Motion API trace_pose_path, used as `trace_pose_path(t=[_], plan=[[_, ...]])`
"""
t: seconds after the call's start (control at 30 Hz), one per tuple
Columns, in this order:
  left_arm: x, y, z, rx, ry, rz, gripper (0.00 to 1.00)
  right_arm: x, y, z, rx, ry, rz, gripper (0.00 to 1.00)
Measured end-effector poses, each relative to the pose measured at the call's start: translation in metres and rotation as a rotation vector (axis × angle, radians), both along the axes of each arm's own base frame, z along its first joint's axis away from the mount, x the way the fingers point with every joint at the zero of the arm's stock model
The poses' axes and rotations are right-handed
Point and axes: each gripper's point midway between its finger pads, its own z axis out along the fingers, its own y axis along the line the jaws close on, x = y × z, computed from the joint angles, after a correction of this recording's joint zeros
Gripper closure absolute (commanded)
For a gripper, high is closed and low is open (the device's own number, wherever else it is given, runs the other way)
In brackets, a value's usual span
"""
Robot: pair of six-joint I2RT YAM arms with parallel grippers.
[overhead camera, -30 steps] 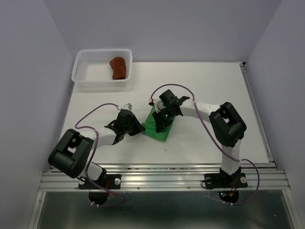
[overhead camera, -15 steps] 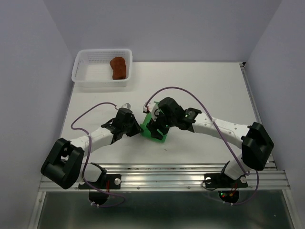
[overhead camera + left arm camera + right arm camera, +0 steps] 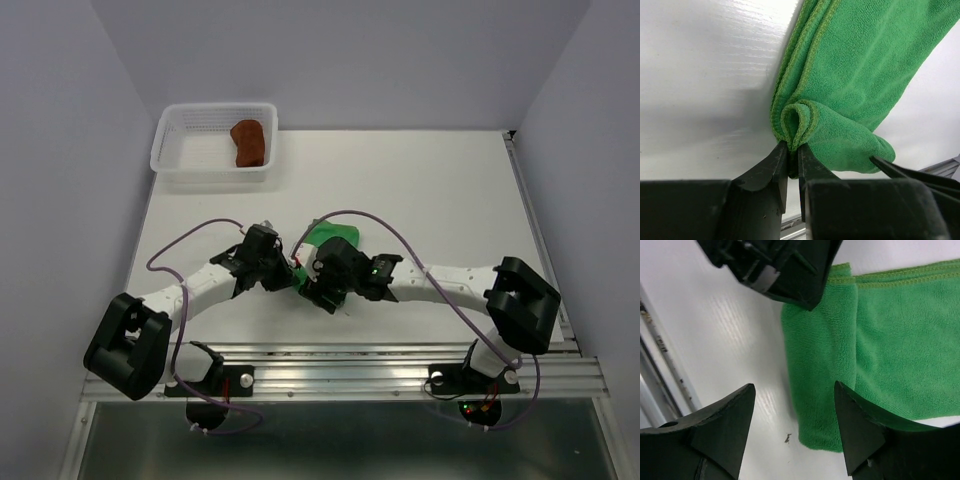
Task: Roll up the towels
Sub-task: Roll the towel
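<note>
The left gripper [image 3: 793,162] is clenched on a rolled fold of the green towel [image 3: 860,75], at the end farthest from the basket [image 3: 210,172]. The right gripper [image 3: 794,390] is spread wide over that same end, with nothing gripped. The towel is laid as a folded strip on the table [image 3: 450,190], well apart from the basket, with white tabletop seen on every side.
</note>
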Motion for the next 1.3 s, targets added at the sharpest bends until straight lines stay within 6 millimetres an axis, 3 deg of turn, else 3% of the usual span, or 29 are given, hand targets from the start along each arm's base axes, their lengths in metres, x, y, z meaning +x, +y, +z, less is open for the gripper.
trace_pose_path(t=[0.23,0.4,0.57,0.63,0.73,0.77,0.8,0.83,0.87,0.97,1.13,1.3], plan=[[-0.002,-0.003,0.001,-0.017,0.013,-0.006,1.00,0.013,-0.005,-0.034,-0.081,-0.020,-0.052,0.32],[-0.004,-0.004,-0.003,-0.028,0.040,-0.011,1.00,0.014,-0.007,-0.046,-0.085,-0.025,-0.064,0.35],[-0.002,-0.005,-0.001,-0.064,0.050,0.001,1.00,0.024,-0.010,-0.050,-0.073,-0.067,-0.122,0.59],[-0.002,-0.004,-0.001,-0.078,0.057,0.008,1.00,0.028,-0.010,-0.050,-0.069,-0.084,-0.147,0.72],[-0.002,-0.001,-0.002,-0.106,0.072,0.013,0.98,0.031,-0.009,-0.049,-0.059,-0.089,-0.173,0.78],[-0.002,-0.001,-0.002,-0.112,0.075,0.014,0.93,0.030,-0.009,-0.049,-0.056,-0.086,-0.178,0.79],[-0.002,0.000,-0.002,-0.120,0.078,0.015,0.82,0.030,-0.008,-0.049,-0.051,-0.080,-0.181,0.80],[-0.002,0.000,-0.002,-0.124,0.080,0.015,0.64,0.029,-0.007,-0.049,-0.044,-0.071,-0.184,0.84],[-0.002,0.000,-0.002,-0.126,0.081,0.015,0.64,0.028,-0.006,-0.048,-0.040,-0.062,-0.187,0.84],[-0.002,0.001,-0.001,-0.126,0.078,0.010,0.40,0.024,-0.004,-0.048,-0.019,0.002,-0.199,0.87],[0.001,0.003,0.011,-0.136,0.038,0.017,0.25,0.026,-0.003,-0.045,0.067,0.205,-0.250,0.89],[0.005,0.006,0.025,-0.148,-0.018,0.030,0.20,0.036,-0.009,-0.045,0.150,0.418,-0.295,0.89]])
